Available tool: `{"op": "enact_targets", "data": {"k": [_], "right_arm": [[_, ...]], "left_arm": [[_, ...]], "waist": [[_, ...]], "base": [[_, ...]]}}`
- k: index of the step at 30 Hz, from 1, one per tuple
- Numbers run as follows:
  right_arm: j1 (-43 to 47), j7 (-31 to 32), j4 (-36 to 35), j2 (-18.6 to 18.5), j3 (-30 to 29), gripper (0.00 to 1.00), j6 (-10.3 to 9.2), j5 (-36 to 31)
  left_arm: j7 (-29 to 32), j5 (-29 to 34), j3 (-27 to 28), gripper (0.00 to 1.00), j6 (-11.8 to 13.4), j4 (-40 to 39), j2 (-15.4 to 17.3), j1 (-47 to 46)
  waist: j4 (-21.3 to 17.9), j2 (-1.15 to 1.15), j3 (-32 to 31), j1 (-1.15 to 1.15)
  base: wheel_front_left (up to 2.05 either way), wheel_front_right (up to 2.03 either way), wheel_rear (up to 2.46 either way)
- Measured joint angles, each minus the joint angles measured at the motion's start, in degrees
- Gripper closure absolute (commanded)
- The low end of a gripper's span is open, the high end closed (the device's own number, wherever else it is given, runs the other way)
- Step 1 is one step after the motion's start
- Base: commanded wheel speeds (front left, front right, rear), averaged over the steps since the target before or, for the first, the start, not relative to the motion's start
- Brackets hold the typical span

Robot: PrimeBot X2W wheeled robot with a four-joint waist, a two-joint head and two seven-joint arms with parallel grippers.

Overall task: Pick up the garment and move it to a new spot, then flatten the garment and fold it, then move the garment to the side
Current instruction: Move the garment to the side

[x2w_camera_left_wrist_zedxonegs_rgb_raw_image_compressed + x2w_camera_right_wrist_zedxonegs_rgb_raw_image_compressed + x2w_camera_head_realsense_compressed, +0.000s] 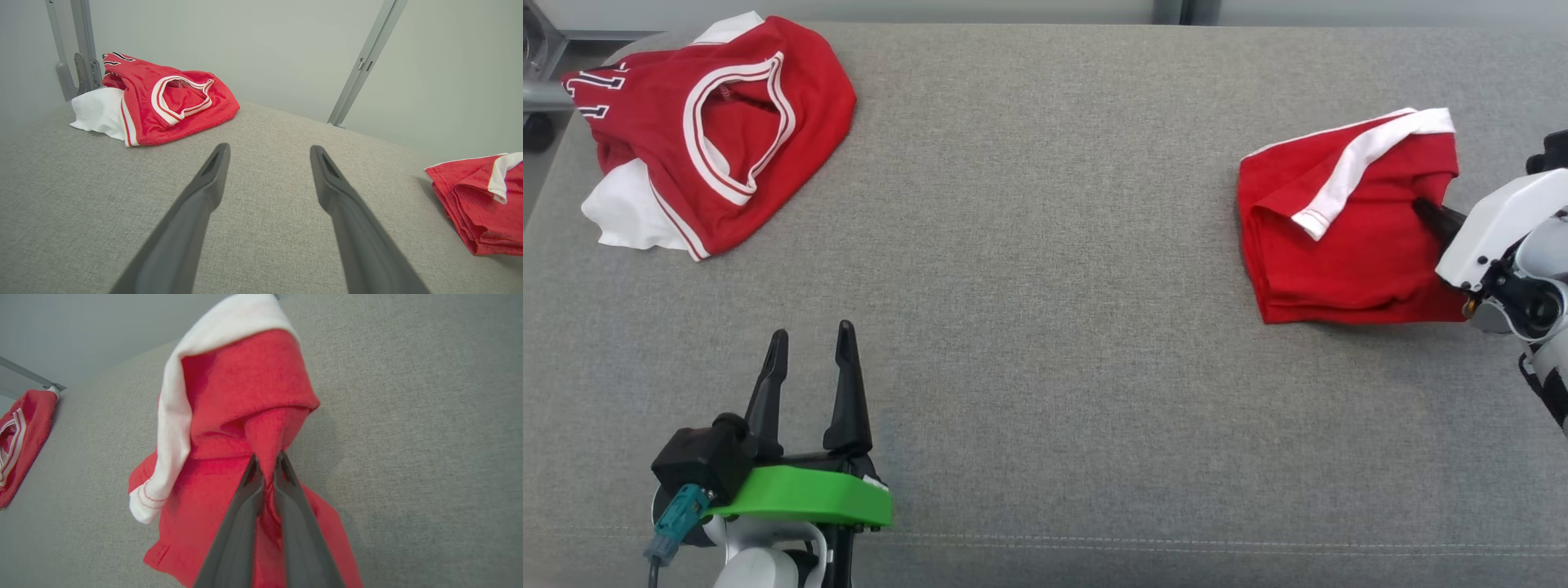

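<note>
The garment [1347, 220] is a folded red piece with a white stripe, lying at the right of the grey surface; it also appears in the left wrist view [482, 204] and fills the middle of the right wrist view [229, 416]. My right gripper [267, 459] is shut, pinching a ridge of the red cloth between its dark fingers; from the head it reaches in from the right edge [1425, 208]. At the lower left my left gripper [813, 339] stands open above bare fabric, its fingers [212, 167] spread with nothing between them.
A second red and white jersey [703, 131] lies crumpled on a white cloth [621, 216] at the far left corner. The grey padded surface [1045, 327] is wide between the two piles. Metal frame posts [367, 57] rise behind it.
</note>
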Motion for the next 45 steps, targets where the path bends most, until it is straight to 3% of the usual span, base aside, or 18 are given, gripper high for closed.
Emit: {"op": "enact_targets", "data": {"k": [6, 19, 31, 41, 45], "right_arm": [[-1.76, -0.15, 0.80, -2.54, -0.32, 1.00, -0.07, -0.53], [-4.78, -0.22, 1.46, -3.02, 0.01, 1.00, -0.14, -2.08], [-11.30, -0.75, 2.69, -9.05, 0.58, 1.00, -2.49, -6.42], [-13.29, -3.03, 4.38, -10.49, 0.82, 1.00, -4.23, -8.44], [-13.76, -4.32, 5.08, -11.44, 0.92, 1.00, -5.75, -9.83]], "left_arm": [[0.00, 0.90, -0.74, 0.00, 0.00, -0.16, 0.00, -0.01], [0.00, 2.35, -1.90, 0.00, 0.00, -0.07, 0.00, -0.03], [0.00, 4.54, -3.43, 0.00, 0.00, -2.83, 0.00, -2.77], [0.00, 5.92, -3.81, 0.00, -0.01, -4.74, 0.14, -4.51], [0.00, 6.38, -3.88, 0.00, -0.01, -5.27, 0.23, -5.05]], "waist": [[-1.25, 0.00, 0.49, 0.00], [-2.28, 0.00, 1.64, 0.00], [-2.67, 0.00, 5.74, 0.00], [-2.70, 0.00, 10.01, 0.00], [-3.00, 0.00, 11.40, 0.00]], "base": [[0.00, 0.00, 0.00], [0.00, 0.00, 0.00], [0.00, 0.00, 0.00], [0.00, 0.00, 0.00], [0.00, 0.00, 0.00]]}}
